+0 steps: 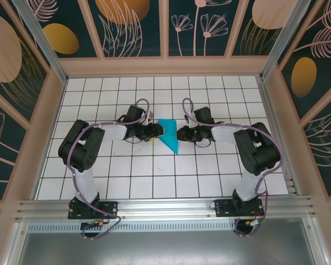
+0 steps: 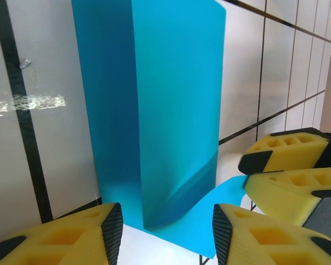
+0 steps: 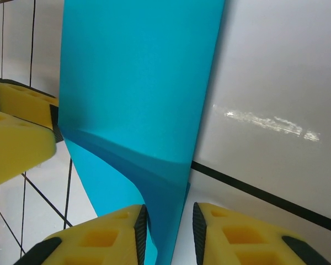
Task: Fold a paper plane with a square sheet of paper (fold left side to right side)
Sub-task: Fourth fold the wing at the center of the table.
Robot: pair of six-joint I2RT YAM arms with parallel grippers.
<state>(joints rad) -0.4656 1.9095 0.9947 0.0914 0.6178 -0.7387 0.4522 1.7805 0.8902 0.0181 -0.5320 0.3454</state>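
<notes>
Top external view has one folded teal-blue paper sheet (image 1: pixel 168 134), a creased wedge. It lies near the middle of the white gridded surface (image 1: pixel 154 182), a little toward its far edge, between two claws. The left claw (image 1: pixel 156 131) stands wide apart over one paper edge. The right claw (image 1: pixel 180 134) is narrowed astride the opposite edge, a gap showing, nothing pinched. I'd judge the sheet feather-light, limp, slippery and easily crumpled, best taken by a free edge or corner.
</notes>
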